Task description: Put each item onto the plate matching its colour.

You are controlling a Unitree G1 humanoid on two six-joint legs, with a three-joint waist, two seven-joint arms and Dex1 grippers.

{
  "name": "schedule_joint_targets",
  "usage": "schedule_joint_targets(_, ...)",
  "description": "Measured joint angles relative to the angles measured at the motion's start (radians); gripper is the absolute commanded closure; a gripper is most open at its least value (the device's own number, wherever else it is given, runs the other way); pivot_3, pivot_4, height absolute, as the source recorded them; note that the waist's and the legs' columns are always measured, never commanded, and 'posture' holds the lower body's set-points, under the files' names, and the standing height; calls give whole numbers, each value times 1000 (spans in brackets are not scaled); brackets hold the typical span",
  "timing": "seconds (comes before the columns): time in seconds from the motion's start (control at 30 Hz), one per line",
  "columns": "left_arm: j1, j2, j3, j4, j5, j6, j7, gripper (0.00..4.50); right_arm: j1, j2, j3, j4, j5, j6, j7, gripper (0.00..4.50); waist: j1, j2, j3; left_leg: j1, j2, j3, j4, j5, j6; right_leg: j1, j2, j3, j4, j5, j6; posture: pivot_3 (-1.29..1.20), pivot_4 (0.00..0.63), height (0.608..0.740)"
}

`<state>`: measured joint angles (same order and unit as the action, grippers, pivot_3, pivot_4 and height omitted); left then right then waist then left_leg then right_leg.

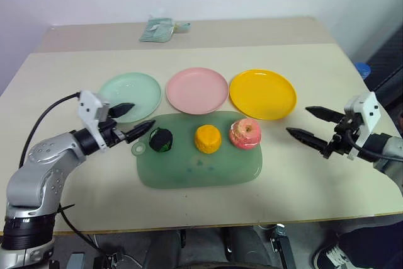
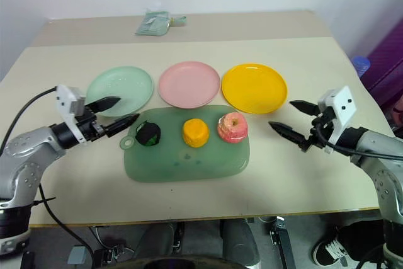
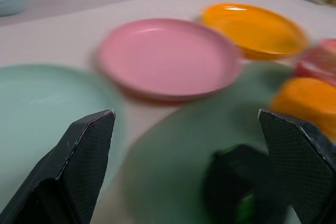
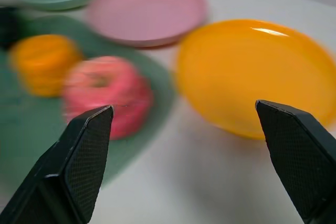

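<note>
On the green board [image 1: 189, 171] lie a dark green-black ball [image 1: 161, 139], an orange fruit [image 1: 208, 138] and a pinkish-red apple [image 1: 245, 133] in a row. Behind the board stand the mint green plate [image 1: 130, 96], the pink plate [image 1: 197, 90] and the yellow plate [image 1: 262, 94], all bare. My left gripper [image 1: 133, 120] is open just left of the dark ball, pointing at it over the edge of the mint plate. Right of the apple, my right gripper [image 1: 310, 124] is open and points toward it with a gap between.
A crumpled green bag [image 1: 158, 29] lies at the far side of the table [image 1: 302, 181]. A blue object [image 1: 362, 69] sits past the table's right edge. Bare tabletop lies in front of the board.
</note>
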<state>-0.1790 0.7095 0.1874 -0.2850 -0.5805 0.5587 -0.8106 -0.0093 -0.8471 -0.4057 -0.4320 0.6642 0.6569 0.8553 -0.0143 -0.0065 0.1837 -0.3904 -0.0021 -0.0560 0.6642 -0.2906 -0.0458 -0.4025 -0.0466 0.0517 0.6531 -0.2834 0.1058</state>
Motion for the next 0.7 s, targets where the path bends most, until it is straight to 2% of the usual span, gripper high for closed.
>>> schedule_joint_targets(0.13,-27,71,-160,21,119,-48,-90,0,19,-1,39,-113,62,53,9,86,1,0,0,0,0,0,0,0,0,0,0,0,0,0,0,0,150,740)
schedule_joint_targets(0.23,-61,86,-261,69,210,-76,-121,0,9,5,88,-184,96,68,-4,86,1,0,0,0,0,0,0,0,0,0,0,0,0,0,0,0,150,740)
schedule_joint_targets(0.33,-86,76,-300,120,263,-95,-124,894,-15,23,118,-214,115,78,-36,0,2,-1,0,-1,0,0,0,0,0,0,0,0,0,0,0,0,150,740)
schedule_joint_targets(0.4,-102,47,-292,141,265,-97,-115,1800,-30,31,134,-216,127,87,-59,0,4,-1,0,-1,0,-1,1,0,0,0,0,0,0,0,0,0,150,740)
schedule_joint_targets(0.53,-105,-14,-225,163,215,-99,-92,1800,-37,32,154,-230,141,98,-76,0,3,-1,0,-1,0,-1,1,0,0,0,0,0,0,0,0,0,150,740)
schedule_joint_targets(0.63,-156,-75,-116,238,177,-107,-11,1800,-80,45,191,-239,151,101,-87,0,2,-1,1,-1,0,-2,2,0,0,0,0,-1,1,0,0,0,150,740)
schedule_joint_targets(0.7,-211,-82,-74,298,193,-117,59,1800,-106,49,217,-248,160,101,-96,0,2,-1,0,-1,0,-2,2,0,0,0,0,-1,1,0,0,0,150,740)
